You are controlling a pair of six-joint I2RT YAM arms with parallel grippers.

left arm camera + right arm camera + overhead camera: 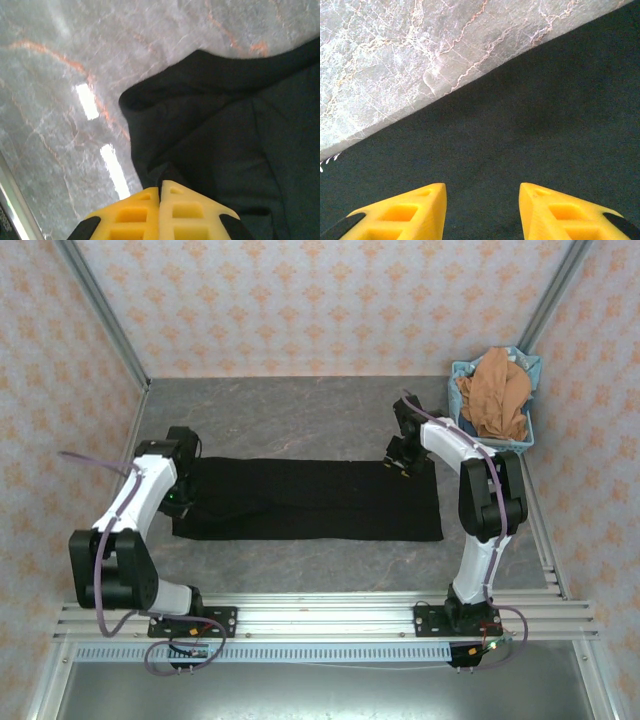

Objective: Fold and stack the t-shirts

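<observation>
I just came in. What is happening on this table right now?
Two robot arms are folding shirts. A black t-shirt lies on the table as a long folded strip. The left tool is shut at its left end; whether it pinches cloth is unclear. The right tool is open over the shirt's far right edge, holding nothing. An orange-brown t-shirt sits in the blue basket at the far right corner.
</observation>
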